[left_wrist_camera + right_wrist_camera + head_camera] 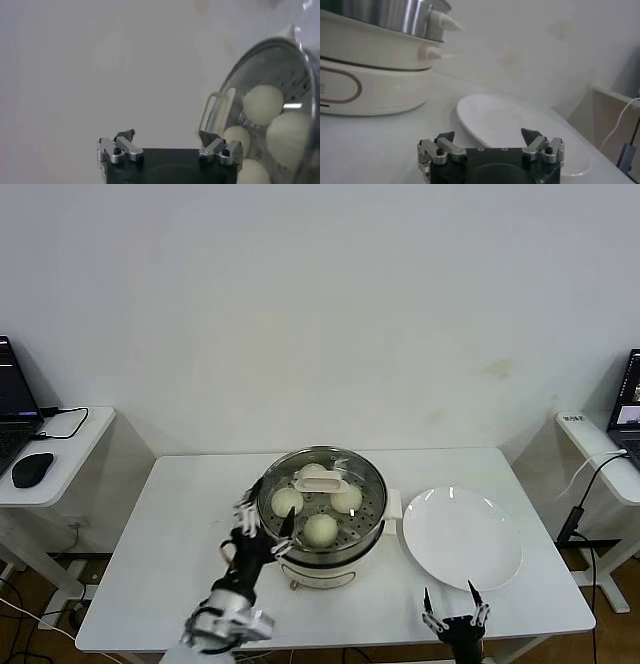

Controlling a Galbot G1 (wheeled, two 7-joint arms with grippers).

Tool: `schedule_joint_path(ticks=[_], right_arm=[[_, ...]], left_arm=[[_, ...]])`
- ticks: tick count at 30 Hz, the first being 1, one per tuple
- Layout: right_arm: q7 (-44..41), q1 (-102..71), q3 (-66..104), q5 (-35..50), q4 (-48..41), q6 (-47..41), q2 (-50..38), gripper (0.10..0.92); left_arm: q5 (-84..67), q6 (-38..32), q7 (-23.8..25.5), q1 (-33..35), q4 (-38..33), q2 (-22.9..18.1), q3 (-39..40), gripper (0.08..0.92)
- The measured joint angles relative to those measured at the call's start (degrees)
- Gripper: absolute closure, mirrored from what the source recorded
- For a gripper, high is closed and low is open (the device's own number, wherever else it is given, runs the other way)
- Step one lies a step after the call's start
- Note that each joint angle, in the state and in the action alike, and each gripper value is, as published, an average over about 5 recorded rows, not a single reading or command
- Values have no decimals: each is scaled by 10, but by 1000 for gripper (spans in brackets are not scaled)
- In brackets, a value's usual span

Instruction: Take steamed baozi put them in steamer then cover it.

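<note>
The steel steamer point(372, 529) on its white pot base stands mid-table. The clear glass cover lies on top of it, its cream handle point(322, 480) at centre. Cream-white baozi point(320, 529) show through the glass, several in all, one partly behind the handle. My left gripper point(266, 522) is open and empty at the steamer's front-left rim. In the left wrist view point(166, 136) one fingertip point(206, 137) is close to the cover handle point(215, 111), with baozi point(262, 103) behind. My right gripper point(450, 604) is open and empty near the table's front edge, right of the steamer.
An empty white plate point(462, 536) lies right of the steamer; it also shows in the right wrist view point(520, 125) just beyond the right gripper point(487, 134). The pot base point(370, 75) stands left of it there. Side tables with laptops flank the table.
</note>
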Motion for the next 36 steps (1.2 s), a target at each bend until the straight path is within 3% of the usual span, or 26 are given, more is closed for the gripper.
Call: schedule_joint_path(ticks=[12, 22, 36], right_arm=[[-18, -15, -5, 46, 25, -5, -31, 203], [-28, -18, 2, 65, 37, -6, -40, 203], [-41, -24, 0, 87, 52, -7, -44, 203]], left_arm=[[-346, -140, -83, 131, 9, -10, -117, 177], [-498, -221, -74, 169, 54, -19, -163, 177], [-537, -237, -56, 177, 96, -25, -184, 177]])
